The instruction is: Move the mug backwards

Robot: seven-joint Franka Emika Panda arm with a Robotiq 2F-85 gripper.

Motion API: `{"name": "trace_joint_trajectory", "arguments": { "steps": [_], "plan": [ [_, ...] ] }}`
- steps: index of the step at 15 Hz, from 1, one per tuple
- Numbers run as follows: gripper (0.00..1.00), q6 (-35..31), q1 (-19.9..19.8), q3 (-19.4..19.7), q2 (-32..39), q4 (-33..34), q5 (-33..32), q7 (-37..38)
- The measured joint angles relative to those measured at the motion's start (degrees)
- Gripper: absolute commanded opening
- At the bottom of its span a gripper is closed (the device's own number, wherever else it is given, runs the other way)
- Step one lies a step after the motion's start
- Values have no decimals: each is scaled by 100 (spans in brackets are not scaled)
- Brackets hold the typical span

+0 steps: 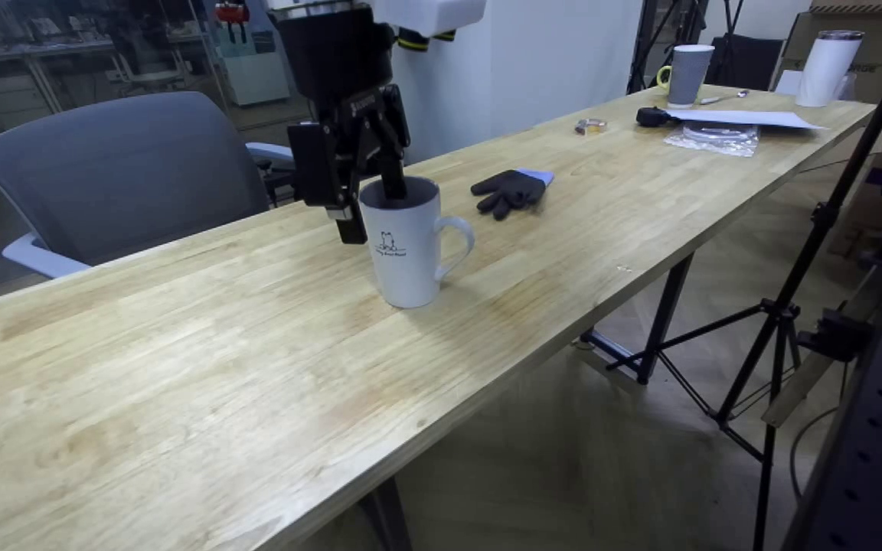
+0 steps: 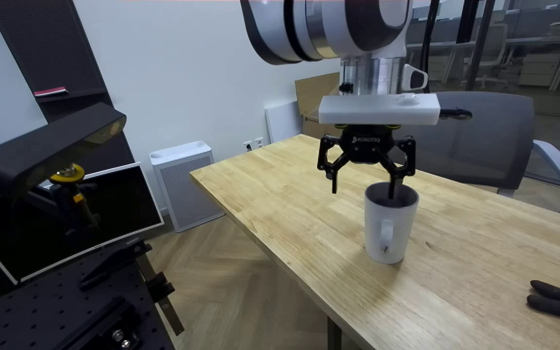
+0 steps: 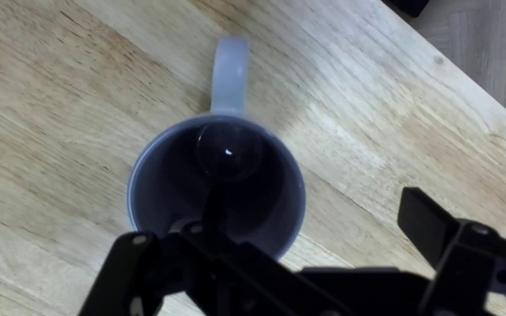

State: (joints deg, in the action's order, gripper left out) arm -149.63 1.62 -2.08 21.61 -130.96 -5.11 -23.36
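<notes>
Closest in an exterior view: a pale wooden tabletop (image 1: 181, 413). Standing upright on it, a tall white mug (image 1: 406, 264) with a looped side handle and a small dark drawing with lettering. Under a white-and-grey robot arm (image 2: 328, 29), black jaws in a wide spread, astride the mug's rim: one inside the mouth, the other outside it, with a section of wall between. In an exterior view, a clear gap between outer jaw and mug; for the inner jaw, cannot tell about contact with the wall. In the wrist view, looking down: a dark blue-grey interior, the inner jaw extending in from the lower edge, a round base with one small glint, the handle at the opposite side; cannot tell glaze from liquid.

Beyond the mug, apart from it, a black glove (image 1: 510, 193) with a blue cuff. Farther along, a clear plastic bag (image 1: 713, 141) holding something clear, just beside a white sheet of paper (image 1: 747, 117); at the sheet's end, a small black object (image 1: 651, 117). Near the far end, a grey cup (image 1: 690, 76) with a yellow handle and a white tumbler (image 1: 828, 69) with a metallic rim, both interiors hidden. Off the tabletop, in an exterior view, a cardboard box (image 2: 316, 92) with a raised flap, contents hidden.
</notes>
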Motion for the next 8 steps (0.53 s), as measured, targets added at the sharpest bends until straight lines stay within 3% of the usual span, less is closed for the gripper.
{"name": "trace_joint_trajectory", "arguments": {
  "steps": [7,8],
  "plan": [
    [100,-393,18,141,206,-54,-599,458],
    [75,-418,18,153,232,-54,-628,497]
  ]
}}
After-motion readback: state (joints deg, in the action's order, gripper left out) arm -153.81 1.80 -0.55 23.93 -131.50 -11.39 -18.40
